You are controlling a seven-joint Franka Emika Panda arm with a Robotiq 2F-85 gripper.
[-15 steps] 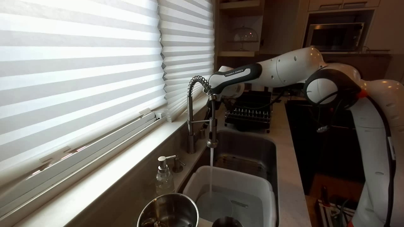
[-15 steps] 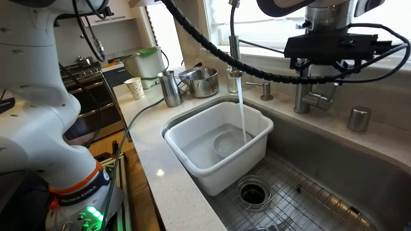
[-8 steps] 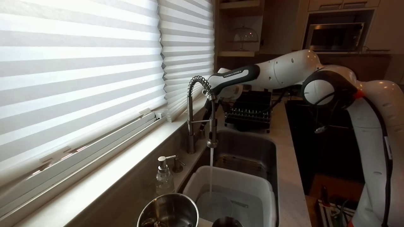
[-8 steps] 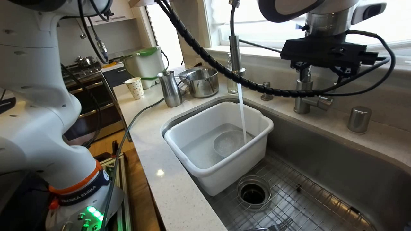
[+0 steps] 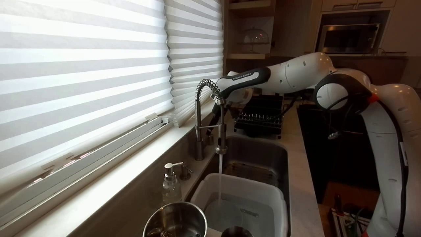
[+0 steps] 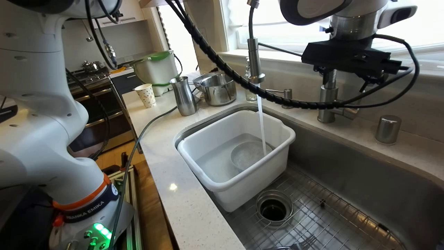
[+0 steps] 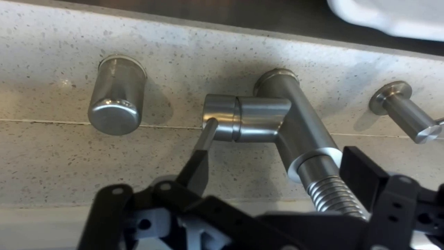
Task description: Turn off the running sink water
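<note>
The stainless sink [image 6: 350,166] shows in both exterior views [image 5: 260,148]. Its arched chrome faucet [image 5: 198,135] stands at the wall side. Water [image 6: 261,121] falls from the spout in a thin stream into a white tub; it also shows in an exterior view [image 5: 220,177]. In the wrist view, the faucet body [image 7: 305,125] has a side valve with a thin lever [image 7: 207,135]. My gripper [image 7: 277,163] is open, its fingers spread over the faucet. The left finger covers the lever's outer end; whether they touch I cannot tell. The right finger is beside the spring hose [image 7: 333,194].
The white tub [image 6: 239,189] sits in the sink. A metal cylinder [image 7: 116,97] and a soap dispenser [image 7: 406,111] flank the faucet. A black cable [image 6: 222,62] hangs from the arm past the spout. A pot [image 6: 220,93] and pitcher [image 6: 184,99] stand on the counter.
My gripper has moved down and slightly toward the spout side, lower over the faucet. The cable has sagged lower. The water keeps running.
</note>
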